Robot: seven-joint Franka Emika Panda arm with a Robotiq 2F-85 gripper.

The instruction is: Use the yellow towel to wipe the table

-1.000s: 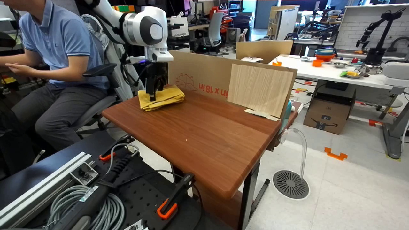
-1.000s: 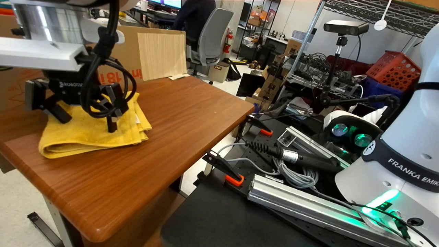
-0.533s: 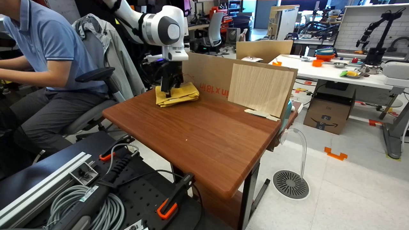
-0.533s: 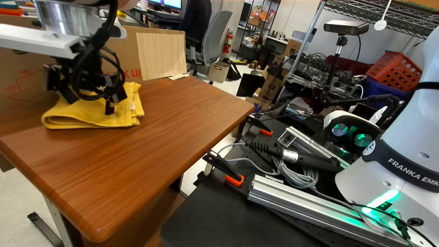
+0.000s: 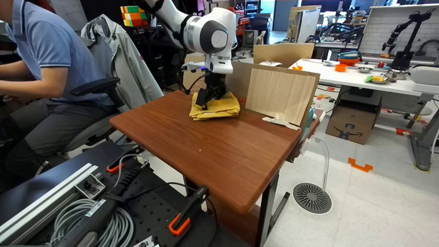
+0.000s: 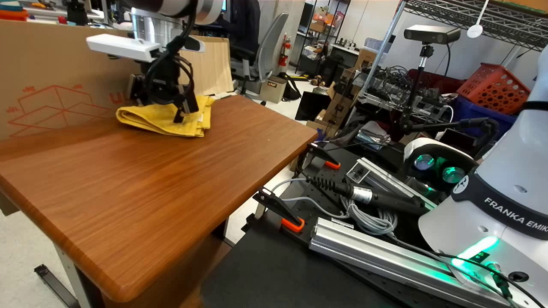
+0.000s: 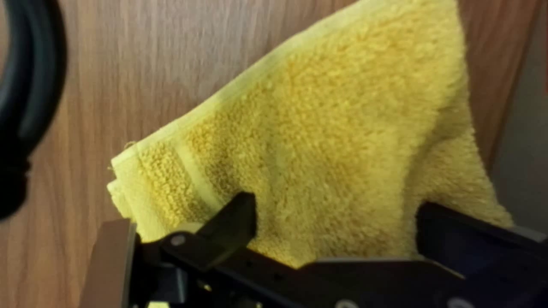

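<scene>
The yellow towel (image 5: 227,105) is folded and lies flat on the reddish-brown table (image 5: 212,151), near the edge with the cardboard. It also shows in an exterior view (image 6: 156,121) on the tabletop (image 6: 141,184), and it fills much of the wrist view (image 7: 334,115). My gripper (image 5: 212,98) points down over the towel, with its fingertips on the cloth. In the wrist view my gripper (image 7: 336,216) has its two black fingers wide apart, with towel spread flat between and under them. How hard they press is not visible.
A cardboard panel (image 6: 55,68) stands along the table's edge beside the towel, with a light wood board (image 5: 279,94) against it. A person (image 5: 51,61) sits near one table end. A black cart (image 6: 265,269) with clamps, cables and aluminium profile adjoins the table.
My gripper and the yellow towel have slid together across the table, to the right in both exterior views, towards the light wood board. The seated person has also shifted.
</scene>
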